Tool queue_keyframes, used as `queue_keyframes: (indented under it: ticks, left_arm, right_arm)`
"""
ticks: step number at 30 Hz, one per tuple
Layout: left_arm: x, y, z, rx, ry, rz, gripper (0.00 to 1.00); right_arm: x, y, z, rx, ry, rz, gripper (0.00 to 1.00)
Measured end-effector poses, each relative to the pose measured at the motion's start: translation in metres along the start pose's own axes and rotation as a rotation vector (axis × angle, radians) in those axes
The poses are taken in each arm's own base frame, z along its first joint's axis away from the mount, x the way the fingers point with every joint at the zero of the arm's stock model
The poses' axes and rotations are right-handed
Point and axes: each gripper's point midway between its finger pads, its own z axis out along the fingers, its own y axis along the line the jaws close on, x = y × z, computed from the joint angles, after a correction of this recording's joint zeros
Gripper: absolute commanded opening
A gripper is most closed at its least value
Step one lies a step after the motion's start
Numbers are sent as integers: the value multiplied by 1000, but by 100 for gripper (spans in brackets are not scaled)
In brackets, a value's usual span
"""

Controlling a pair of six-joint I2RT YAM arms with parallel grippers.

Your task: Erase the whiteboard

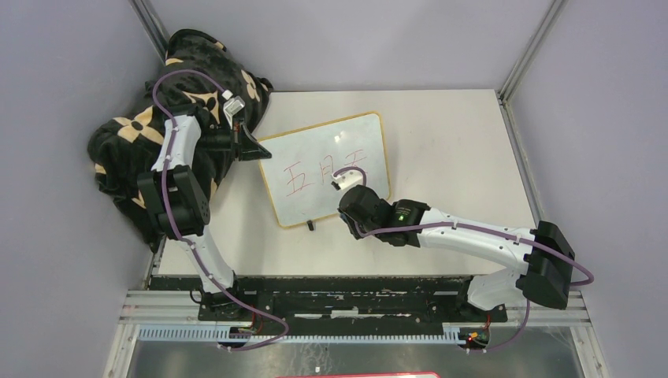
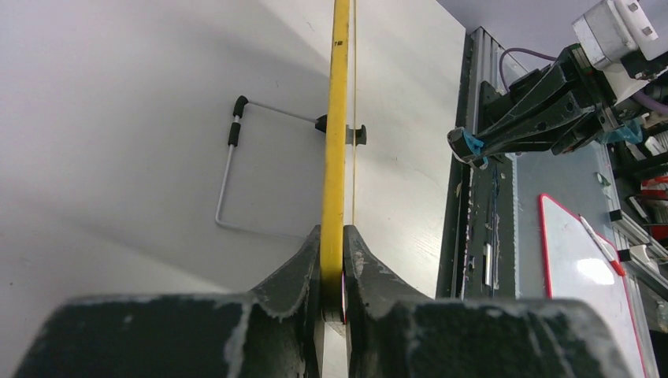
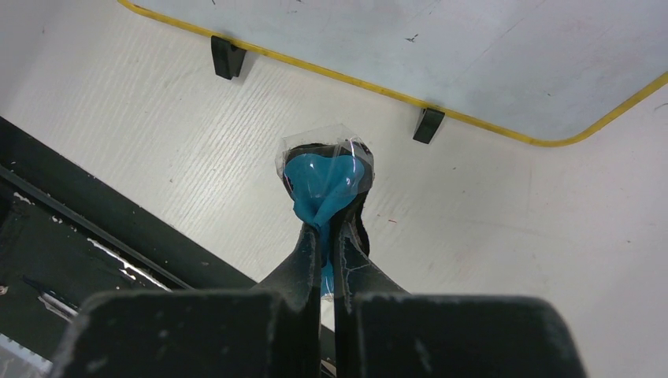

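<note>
The whiteboard [image 1: 327,169] with its thin yellow frame stands in the middle of the table, red handwritten characters [image 1: 324,169] across its face. My left gripper [image 1: 256,150] is shut on the board's left edge; in the left wrist view the yellow frame [image 2: 339,118] runs edge-on between the jaws, with a wire stand [image 2: 228,181] behind it. My right gripper [image 1: 346,185] is shut on a blue wad wrapped in clear film [image 3: 327,177], in front of the board's bottom edge. The right wrist view shows the board's bottom edge [image 3: 473,47] and two black feet [image 3: 227,57].
A black-and-tan flower-patterned blanket [image 1: 157,134] is heaped at the table's left rear corner, under my left arm. A black rail [image 1: 331,287] runs along the near edge. A second, red-framed board [image 2: 583,276] lies beyond the table's edge.
</note>
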Motion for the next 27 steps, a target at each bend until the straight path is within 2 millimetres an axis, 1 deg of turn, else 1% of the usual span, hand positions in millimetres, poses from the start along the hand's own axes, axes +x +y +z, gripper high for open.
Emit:
queue_keyframes:
  ticks: [11,13,16,18,19,22,23,27]
  left_arm:
    - [0,-3,0,6,-2,-9,3]
    - [0,-3,0,6,-2,-11,3]
    - [0,-3,0,7,-2,-12,3]
    - [0,-3,0,6,-3,-11,3]
    - [0,-3,0,6,-2,-11,3]
    - [0,-3,0,7,-2,-12,3]
    - [0,-3,0,6,-2,-11,3]
    - [0,-2,0,7,-2,-14,3]
  right_arm:
    - [-2,-6,1,33,-11,-3,1]
    - [-4,-10,1,55,-20,-6,1]
    - [-9,-21,2,97,-36,-7,1]
    - [-17,-32,4,122,-52,9,1]
    - [-24,-40,5,138,-65,29,1]
    - [-47,-70,10,191,-115,102,1]
    - [-57,-85,14,213,-140,140,1]
    - [-82,-123,23,276,-220,222,1]
